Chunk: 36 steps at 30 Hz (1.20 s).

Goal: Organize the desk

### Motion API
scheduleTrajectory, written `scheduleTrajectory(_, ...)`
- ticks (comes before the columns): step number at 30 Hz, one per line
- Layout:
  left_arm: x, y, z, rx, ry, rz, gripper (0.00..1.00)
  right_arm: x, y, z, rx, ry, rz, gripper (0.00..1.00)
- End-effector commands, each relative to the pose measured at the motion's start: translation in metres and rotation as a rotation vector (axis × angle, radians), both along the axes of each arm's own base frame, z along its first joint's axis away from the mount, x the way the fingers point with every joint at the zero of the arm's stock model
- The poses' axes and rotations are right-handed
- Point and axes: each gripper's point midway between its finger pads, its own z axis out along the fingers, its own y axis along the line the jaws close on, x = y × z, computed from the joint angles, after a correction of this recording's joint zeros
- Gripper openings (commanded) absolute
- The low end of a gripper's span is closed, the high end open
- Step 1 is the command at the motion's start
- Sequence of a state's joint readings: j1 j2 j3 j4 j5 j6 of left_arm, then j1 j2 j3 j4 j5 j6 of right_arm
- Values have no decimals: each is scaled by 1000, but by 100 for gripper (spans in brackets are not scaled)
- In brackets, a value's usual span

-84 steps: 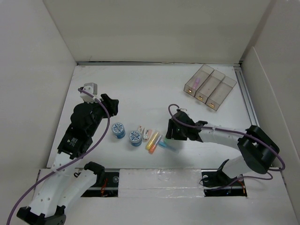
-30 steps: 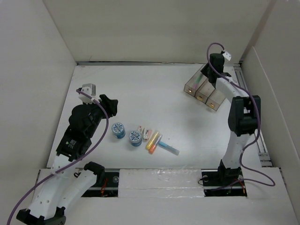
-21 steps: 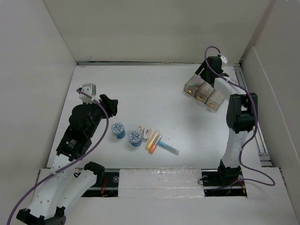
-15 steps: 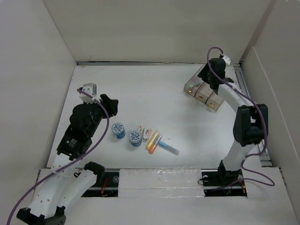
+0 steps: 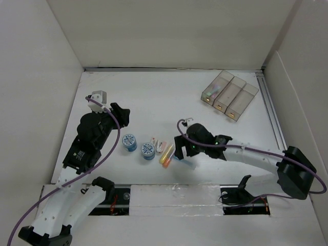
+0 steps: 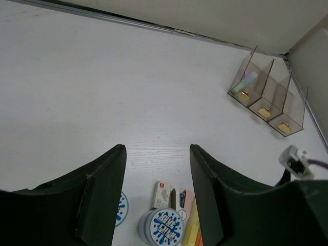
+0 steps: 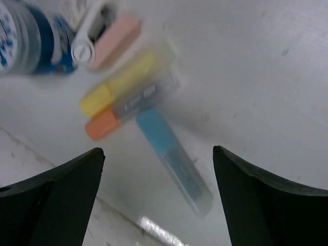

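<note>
Reaching low across the desk [image 5: 154, 97], the white top filling the floor of the walled cell, with the right gripper [image 7: 157, 150] spread wide and gripping nothing. Straddling a blue highlighter [image 7: 171, 161] lying flat near the front edge, with one dark finger off to each side and neither touching it. Working just beside a yellow highlighter [image 7: 120, 82], an orange marker [image 7: 102, 125] under a clear cap, a pink eraser [image 7: 117, 40] and a blue-labelled round tin [image 7: 23, 38], all blurred in the wrist view.

Hanging over the left half with the left gripper [image 6: 156, 154], likewise parted and empty, looking out toward the three-compartment tray [image 5: 229, 95] at the far right. Standing well apart from the clutter there, and already holding a purple item and a pale green one in its leftmost slot.

Apparently lining up a pick of the blue highlighter, with no grasp yet made. Calling next, in all likelihood, for dropping until the pads flank the barrel and squeezing across its narrow width rather than along it. Then lifting clear without dragging the orange marker, seemingly touching its upper end, and carrying toward the tray.
</note>
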State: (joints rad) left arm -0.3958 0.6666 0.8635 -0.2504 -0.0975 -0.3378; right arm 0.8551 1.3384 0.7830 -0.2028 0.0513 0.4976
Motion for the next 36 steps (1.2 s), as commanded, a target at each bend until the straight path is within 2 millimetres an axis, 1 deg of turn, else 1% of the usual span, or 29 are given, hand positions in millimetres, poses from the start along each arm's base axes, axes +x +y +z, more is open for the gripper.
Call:
scheduleTrajectory(1, 3, -1, 12, -8, -48, -4, 48, -50, -14, -7, -79, 64, 81, 93)
scheduleTrajectory(3, 4, 0, 11, -7, -47, -1, 48, -60, -16, -4, -64, 90, 52, 94)
scheduleTrajectory(5, 4, 0, 11, -6, -45, 2, 48, -60, -19, -6, -69, 108, 11, 94)
scheduleTrajectory(6, 4, 0, 11, -8, -46, 2, 48, -60, -24, -10, -91, 117, -3, 94)
scheduleTrajectory(9, 4, 0, 11, -7, -45, 2, 48, -66, -21, -23, -127, 162, 12, 93)
scheduleTrajectory(10, 4, 0, 11, -8, -46, 2, 48, -66, -21, -33, -168, 169, 6, 91)
scheduleTrajectory(15, 3, 1, 12, -10, -49, 2, 48, -63, -17, -52, -252, 188, 1, 79)
scheduleTrajectory(17, 2, 1, 12, -9, -51, 5, 48, -60, -16, -54, -278, 176, -12, 67)
scheduleTrajectory(18, 2, 1, 12, -8, -50, 5, 48, -60, -20, -56, -295, 180, -25, 62)
scheduleTrajectory(19, 3, 2, 11, -6, -49, 6, 48, -59, -23, -58, -311, 177, -42, 43)
scheduleTrajectory(20, 2, 1, 11, -6, -48, 5, 48, -59, -25, -59, -317, 185, -58, 34)
scheduleTrajectory(21, 3, 1, 11, -8, -49, 5, 48, -61, -27, -60, -329, 196, -61, 28)
scheduleTrajectory(22, 2, 1, 12, -7, -50, 5, 48, -67, -31, -62, -340, 231, -74, 14)
scheduleTrajectory(23, 3, 1, 12, -8, -51, 5, 48, -67, -31, -62, -340, 231, -75, 13)
scheduleTrajectory(24, 3, 1, 11, -6, -48, 5, 48, -70, -32, -62, -340, 248, -80, 8)
scheduleTrajectory(25, 3, 1, 12, -7, -51, 6, 48, -74, -33, -62, -343, 265, -75, 5)
scheduleTrajectory(27, 3, 2, 11, -5, -49, 6, 48, -77, -38, -54, -347, 270, -81, 0)
scheduleTrajectory(28, 3, 2, 12, -6, -52, 6, 48, -76, -41, -49, -344, 261, -92, 0)
scheduleTrajectory(29, 3, 2, 13, -6, -53, 8, 48, -71, -44, -40, -347, 232, -112, 0)
scheduleTrajectory(30, 3, 2, 13, -6, -53, 6, 48, -67, -43, -23, -307, 198, -125, 0)
scheduleTrajectory(31, 3, 2, 13, -8, -53, 6, 48, -56, -46, -13, -283, 174, -163, 0)
scheduleTrajectory(32, 2, 1, 13, -8, -54, 3, 48, -28, -45, 13, -198, 95, -233, 0)
scheduleTrajectory(33, 2, 1, 14, -9, -57, 2, 48, -25, -46, 20, -188, 70, -234, 0)
scheduleTrajectory(34, 2, 1, 15, -11, -58, 0, 48, -10, -47, 31, -145, 38, -264, 0)
scheduleTrajectory(35, 2, 1, 14, -9, -56, 0, 48, 21, -47, 49, -49, -15, -325, 0)
scheduleTrajectory(36, 2, 1, 13, -9, -54, 0, 48, 38, -47, 61, 3, -55, -340, 0)
